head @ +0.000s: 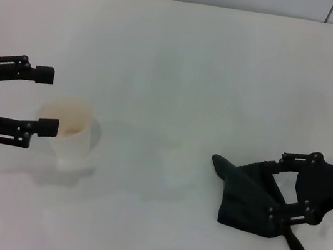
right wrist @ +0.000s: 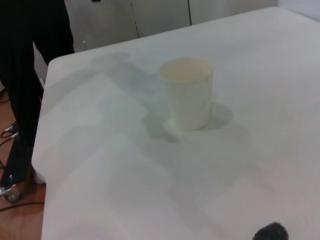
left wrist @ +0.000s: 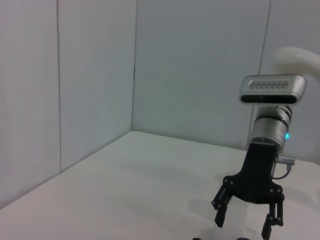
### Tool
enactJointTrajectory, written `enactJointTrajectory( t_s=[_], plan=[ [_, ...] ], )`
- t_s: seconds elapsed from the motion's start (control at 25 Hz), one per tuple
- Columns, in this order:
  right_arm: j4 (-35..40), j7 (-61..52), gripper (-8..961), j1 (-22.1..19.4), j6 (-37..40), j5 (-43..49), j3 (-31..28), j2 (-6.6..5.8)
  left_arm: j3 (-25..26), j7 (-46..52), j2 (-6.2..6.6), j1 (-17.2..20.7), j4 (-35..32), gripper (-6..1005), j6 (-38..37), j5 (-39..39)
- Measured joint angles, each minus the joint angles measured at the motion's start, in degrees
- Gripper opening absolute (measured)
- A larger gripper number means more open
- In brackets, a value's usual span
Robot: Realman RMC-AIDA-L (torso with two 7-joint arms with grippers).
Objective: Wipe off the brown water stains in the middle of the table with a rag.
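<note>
Two pincers in view, one job. My right pincer (head: 278,188) is a little above the worktop (head: 181,70) w/ its fingers either side of the rag (head: 247,198), which lies crumpled right under and around the tips. They straddle a raised fold, but they're not pinching yet, just held apart over it. The rag's narrow tail sticks out back toward me, past the pincer.

My left pincer (head: 47,100) hangs well apart on the other side, jaws apart, w/ a white cup (head: 70,132) just beside its lower finger. No contact that I can make out. In the left wrist view the right pincer (left wrist: 246,220) shows from afar, fingers pointing down at the worktop.

No brown stain visible anywhere between my two pincers; the cup's inner wall has a tan tint, that's all. So the wipe target isn't confirmed from here.

Handling, my guess: the rag is soft, light, floppy, so it won't resist but will bunch and trail. Best grip is on the thick folded middle, not the thin tail, so enough cloth drags flat under the pincer when I sweep toward the centre.
</note>
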State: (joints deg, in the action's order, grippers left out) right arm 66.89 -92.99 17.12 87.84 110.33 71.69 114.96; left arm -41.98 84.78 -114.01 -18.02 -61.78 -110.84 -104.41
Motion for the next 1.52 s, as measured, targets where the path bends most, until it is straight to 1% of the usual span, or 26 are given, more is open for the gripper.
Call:
enactJointTrajectory(
  t_s=[0.16, 0.6, 1.52],
  plan=[
    [-0.1, 0.3, 849, 0.0, -0.3, -0.5, 0.0, 0.08, 0.0, 0.0, -0.23, 0.4, -1.0, 887, 0.0, 0.0],
    [-3.5, 2.1, 850, 0.2, -3.9, -3.2, 0.3, 0.18, 0.0, -0.3, -0.41, 0.4, -1.0, 888, 0.3, 0.1],
    [-3.7, 1.4, 850, 0.1, -3.4, -3.5, 0.3, 0.18, 0.0, -1.2, -0.54, 0.4, -0.9, 888, 0.4, 0.5]
  ],
)
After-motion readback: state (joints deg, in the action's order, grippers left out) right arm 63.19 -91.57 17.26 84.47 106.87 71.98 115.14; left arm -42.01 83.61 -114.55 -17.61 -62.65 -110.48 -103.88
